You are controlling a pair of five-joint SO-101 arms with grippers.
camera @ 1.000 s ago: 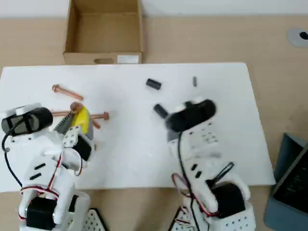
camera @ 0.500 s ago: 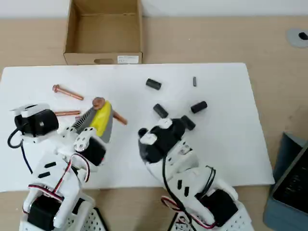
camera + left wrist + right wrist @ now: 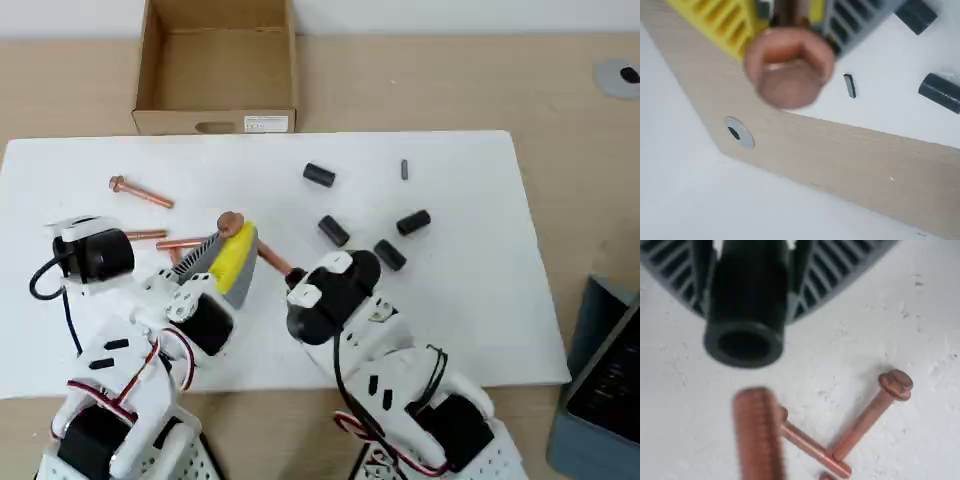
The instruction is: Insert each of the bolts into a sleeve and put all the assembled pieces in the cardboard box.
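left claw (image 3: 226, 240): clamped on the held bolt just under its head, with a yellow finger (image 3: 720, 25) on one side and a grey ribbed finger (image 3: 860, 20) on the other
held bolt (image 3: 272, 258): copper, gripped near its flanged head, with the shank slanting out across the white sheet toward the right arm; in the right wrist view its threaded end sits just in front of the sleeve's open mouth, not yet inside
right claw (image 3: 747, 260): closed around the held sleeve, with grey ribbed fingers pressing on both flanks
held sleeve (image 3: 746, 300): black and tubular, its hollow end facing the bolt's tip
loose bolts (image 3: 140, 192): one lies alone on the sheet, nearer the box; the others lie together beside the left arm, partly hidden by it, and two of them cross in the right wrist view
loose sleeves (image 3: 319, 176): four black ones lie on the sheet beyond the right arm; three are grouped near each other and one lies apart, nearer the box
pin (image 3: 404, 170): small and dark, lying on the sheet near the far edge
cardboard box (image 3: 215, 120): open at the top, standing on the bench just beyond the sheet's far edge, well apart from both claws
white sheet (image 3: 470, 300): spread over the bench under the parts
bench (image 3: 420, 80): light wood, with a round grommet (image 3: 620, 75) set in it toward one corner
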